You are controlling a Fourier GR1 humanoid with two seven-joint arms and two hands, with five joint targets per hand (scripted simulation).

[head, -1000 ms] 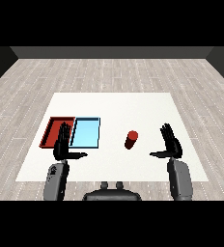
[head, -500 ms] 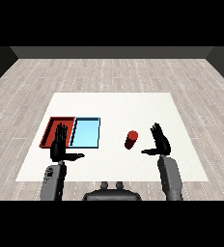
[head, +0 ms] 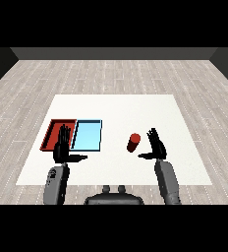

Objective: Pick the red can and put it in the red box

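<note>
Black fingers of the right hand (head: 157, 146) stand straight and spread, palm turned inward toward the can (head: 133, 142), thumb stretched out low toward it. The hand holds nothing. Its grey forearm rises from the lower right corner and leans slightly inward, so the hand sits above the table (head: 135, 106) near its front part.

Just to the inside of that hand, beside the thumb tip, the red can stands upright on the white surface. A narrow gap shows between thumb and can; they look apart, not touching.

Across from it, the left hand (head: 63, 149) is raised with fingers straight and pointing away from the robot, thumb held out sideways toward the middle. It too grasps nothing. Its forearm comes up nearly vertical from the lower left corner.

Directly beyond the left fingertips lies the red tray (head: 50, 134), its near part hidden by them. Touching the red tray's inner side, and just beyond the left thumb, lies the blue tray (head: 88, 135). The can rests well apart from the left hand, with the blue tray between it and the red one.
</note>
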